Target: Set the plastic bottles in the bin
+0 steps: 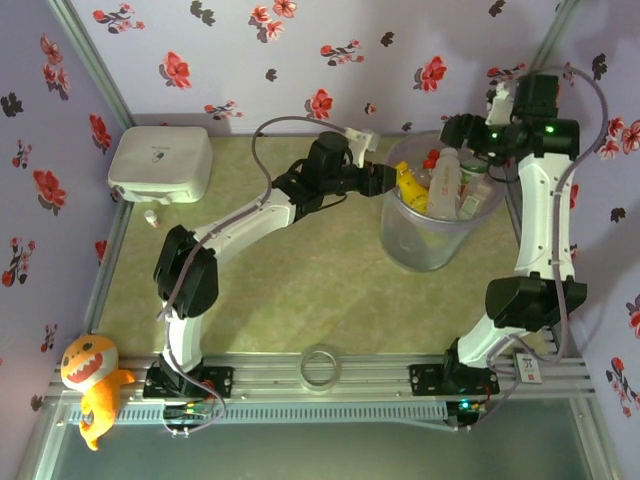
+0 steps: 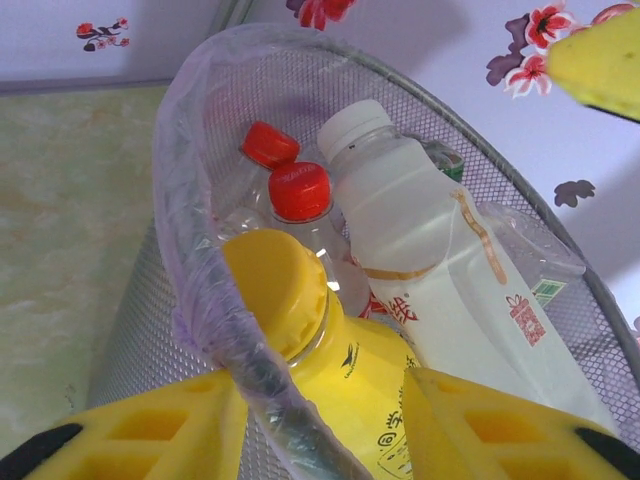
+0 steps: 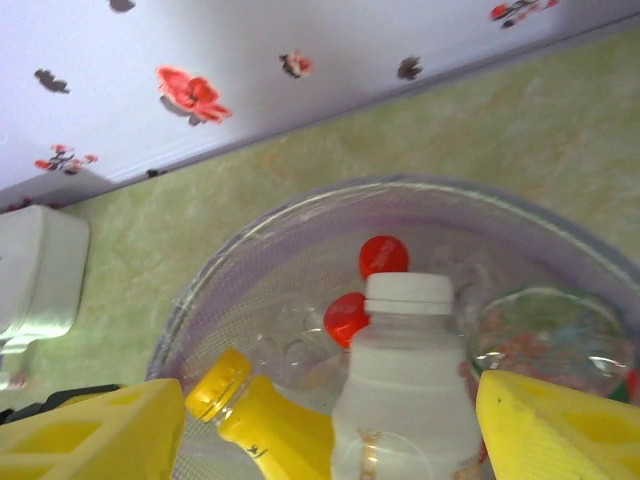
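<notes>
bent low from the left toward the bin (image 1: 420, 250), with left gripper (image 2: 320, 420) spread wide astride its rim, clasping nothing. folded over from the right above it, with right gripper (image 3: 330, 420) more widely agape, empty. inside the bin: plastic bottles (image 3: 405, 380), upright or leaning.

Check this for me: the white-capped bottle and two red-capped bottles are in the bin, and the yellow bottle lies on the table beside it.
One thing is wrong: the yellow bottle is not on the table. It sits inside the bin, by the rim, next to the white-capped bottle and the red-capped bottles. The left wrist view shows it.
</notes>
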You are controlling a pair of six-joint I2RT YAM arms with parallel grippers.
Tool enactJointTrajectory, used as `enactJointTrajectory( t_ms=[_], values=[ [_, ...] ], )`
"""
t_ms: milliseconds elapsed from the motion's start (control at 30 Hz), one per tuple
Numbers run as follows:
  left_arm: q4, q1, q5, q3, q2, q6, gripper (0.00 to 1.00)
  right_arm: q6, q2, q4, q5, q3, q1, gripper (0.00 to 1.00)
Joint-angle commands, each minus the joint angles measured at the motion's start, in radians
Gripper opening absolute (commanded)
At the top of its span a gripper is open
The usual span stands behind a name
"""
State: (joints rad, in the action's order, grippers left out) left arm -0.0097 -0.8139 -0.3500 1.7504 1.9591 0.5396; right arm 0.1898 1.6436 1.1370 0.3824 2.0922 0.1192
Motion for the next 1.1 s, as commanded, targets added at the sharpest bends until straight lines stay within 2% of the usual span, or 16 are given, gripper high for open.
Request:
enactJointTrajectory(
  t_ms=[0, 100, 200, 333, 500, 567, 800, 1067],
  values=[
    [-0.050, -0.007, 0.030, 0.034, 0.027, -0.032, 0.40, -0.027, -0.036, 0.062, -0.147, 0.002, 0.014, 0.75],
    [-0.062, -0.007, 0.038, 0.035, 0.021, -0.037, 0.37, 0.000, -0.082, 0.036, -0.215, -0.073, 0.082, 0.69],
    [-0.079, -0.005, 0.047, 0.041, 0.017, -0.038, 0.34, 0.013, -0.104, 0.029, -0.195, -0.137, 0.171, 0.64],
    [-0.081, -0.001, 0.057, 0.041, 0.009, -0.032, 0.30, 0.023, -0.141, -0.012, -0.111, -0.252, 0.228, 0.60],
    [-0.068, 0.002, 0.062, 0.044, 0.003, -0.005, 0.25, 0.054, -0.195, -0.094, -0.031, -0.416, 0.229, 0.55],
    [-0.073, 0.007, 0.063, 0.050, -0.003, 0.006, 0.21, 0.071, -0.209, -0.126, 0.013, -0.457, 0.229, 0.49],
    [-0.091, 0.034, 0.100, 0.054, -0.040, 0.019, 0.18, 0.104, -0.227, -0.177, 0.158, -0.515, 0.221, 0.45],
    [-0.147, 0.079, 0.139, 0.044, -0.127, -0.018, 0.16, 0.175, -0.265, -0.278, 0.239, -0.569, 0.105, 0.35]
  ],
)
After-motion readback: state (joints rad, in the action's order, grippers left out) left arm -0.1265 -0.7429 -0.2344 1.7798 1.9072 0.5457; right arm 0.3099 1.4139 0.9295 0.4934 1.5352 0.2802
